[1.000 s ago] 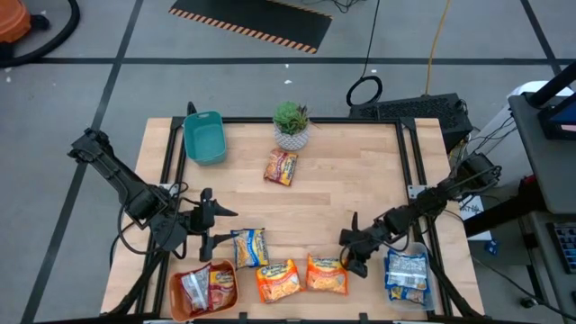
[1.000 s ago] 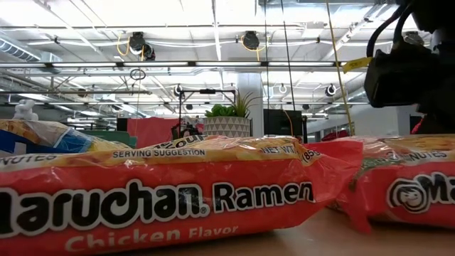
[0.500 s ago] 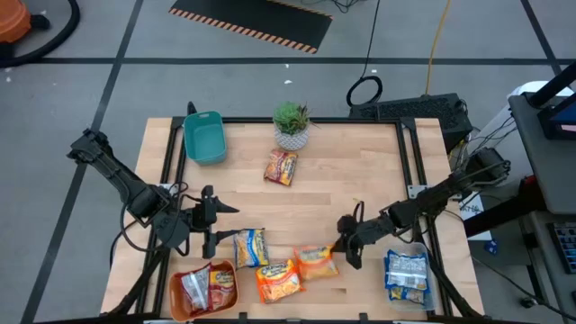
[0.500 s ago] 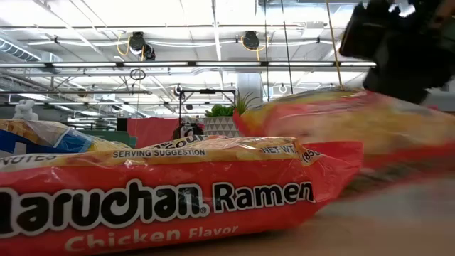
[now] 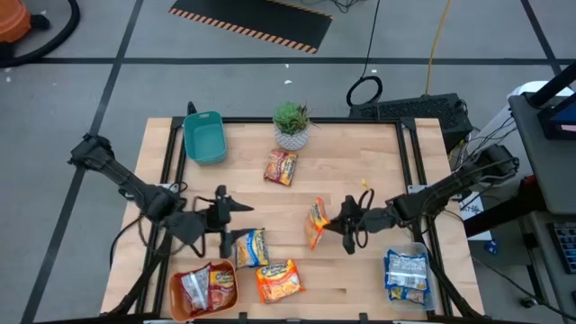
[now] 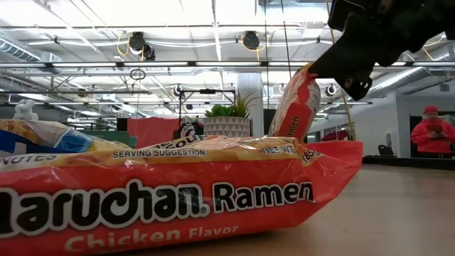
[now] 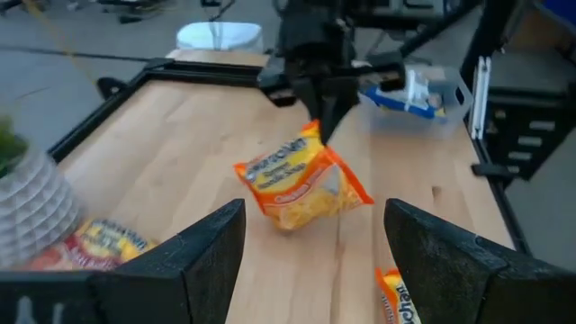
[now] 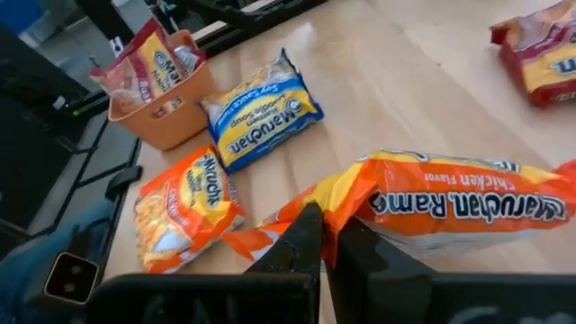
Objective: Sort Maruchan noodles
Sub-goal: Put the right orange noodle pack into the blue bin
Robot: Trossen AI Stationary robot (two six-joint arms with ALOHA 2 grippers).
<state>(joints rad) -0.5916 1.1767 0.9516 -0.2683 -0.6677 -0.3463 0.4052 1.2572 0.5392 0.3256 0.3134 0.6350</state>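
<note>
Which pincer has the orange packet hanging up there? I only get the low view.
Observer: The right pincer, shut on the orange packet by one edge, over mid-table.
Operator: And the left?
Observer: The left pincer is open and empty, beside the blue-and-yellow packet.
Operator: Anything sorted yet?
Observer: Red packets lie in the orange bin; a blue-white packet lies in the clear bin.

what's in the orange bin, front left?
The orange bin holds two packets: a silver-red packet and a dark red packet beside it. Whether anything lies under them cannot be seen; they cover the bin floor.
</note>
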